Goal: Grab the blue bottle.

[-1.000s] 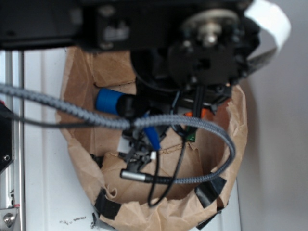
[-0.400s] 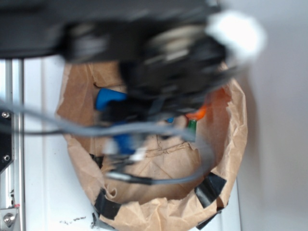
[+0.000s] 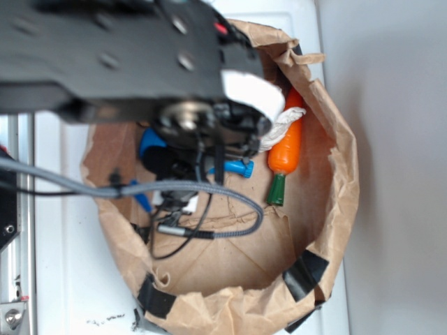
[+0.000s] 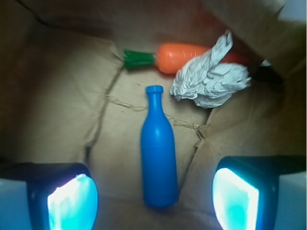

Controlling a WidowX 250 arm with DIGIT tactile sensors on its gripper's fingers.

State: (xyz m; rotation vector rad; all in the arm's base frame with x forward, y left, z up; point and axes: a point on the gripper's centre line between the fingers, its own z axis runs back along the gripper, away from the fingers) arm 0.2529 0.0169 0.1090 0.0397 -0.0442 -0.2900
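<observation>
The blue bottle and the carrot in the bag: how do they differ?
The blue bottle is one plain blue; the carrot is orange with a green top. In the wrist view, the bottle lies lengthwise between the open gripper fingers; the carrot lies crosswise beyond it, partly under crumpled paper. Both lie flat.

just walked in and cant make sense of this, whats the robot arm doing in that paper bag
The robot arm is reaching into a brown paper bag for the blue bottle. The bottle lies flat on the bag's floor, nothing gripping it. The end effector is open, one finger on each side of the bottle's base. A toy carrot and a crumpled white wad lie beyond the bottle's cap.
</observation>
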